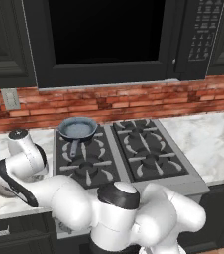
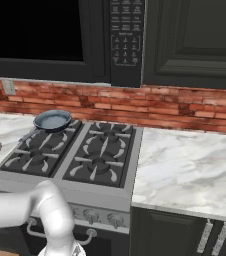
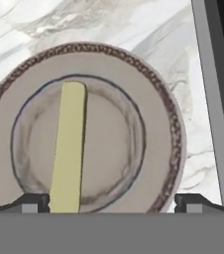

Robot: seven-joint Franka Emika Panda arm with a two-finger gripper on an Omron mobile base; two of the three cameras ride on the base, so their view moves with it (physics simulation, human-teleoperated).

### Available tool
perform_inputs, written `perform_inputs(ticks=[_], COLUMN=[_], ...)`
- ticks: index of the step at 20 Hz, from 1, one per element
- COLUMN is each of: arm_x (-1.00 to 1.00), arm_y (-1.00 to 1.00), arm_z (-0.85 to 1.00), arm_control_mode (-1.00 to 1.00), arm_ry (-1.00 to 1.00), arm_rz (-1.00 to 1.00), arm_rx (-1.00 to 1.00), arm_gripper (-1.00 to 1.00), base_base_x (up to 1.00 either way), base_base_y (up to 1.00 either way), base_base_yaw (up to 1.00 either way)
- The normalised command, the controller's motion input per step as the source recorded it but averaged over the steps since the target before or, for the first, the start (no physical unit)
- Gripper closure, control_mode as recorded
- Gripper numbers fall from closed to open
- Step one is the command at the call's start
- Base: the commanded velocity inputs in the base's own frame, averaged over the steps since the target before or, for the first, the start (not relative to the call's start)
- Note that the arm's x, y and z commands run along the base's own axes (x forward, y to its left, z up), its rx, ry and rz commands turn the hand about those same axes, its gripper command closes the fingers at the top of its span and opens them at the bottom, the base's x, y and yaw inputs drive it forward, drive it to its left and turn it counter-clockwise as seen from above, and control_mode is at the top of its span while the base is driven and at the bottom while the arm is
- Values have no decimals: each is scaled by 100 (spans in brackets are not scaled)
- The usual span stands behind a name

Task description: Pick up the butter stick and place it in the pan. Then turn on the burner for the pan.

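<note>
Fingertips of the gripper (image 3: 112, 202) sit wide apart at the bottom of the hand view, holding nothing. Between them, off toward one tip, lies the butter stick (image 3: 69, 149), flat on the plate (image 3: 161, 134), running lengthwise away from the hand. Plate rests on the marble counter (image 3: 109, 25) beside the stove (image 1: 119, 149). Judgement: approach step, grasp not yet made. Shift sideways to centre the bar between the pads, close across its narrow width, descend without striking the plate rim. The pan (image 1: 78, 128) waits on the rear left burner, empty.
</note>
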Motion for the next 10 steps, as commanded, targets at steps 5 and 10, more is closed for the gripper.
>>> perform_inputs(ticks=[5, 10], arm_x=[15, 13], arm_y=[15, 19], arm_z=[-19, -14], arm_control_mode=[-100, -100], arm_ry=[0, 1], arm_rz=[0, 0], arm_rx=[0, 0], arm_gripper=[-100, -100], base_base_x=[0, 0], base_base_y=[0, 0], base_base_yaw=[0, 0])
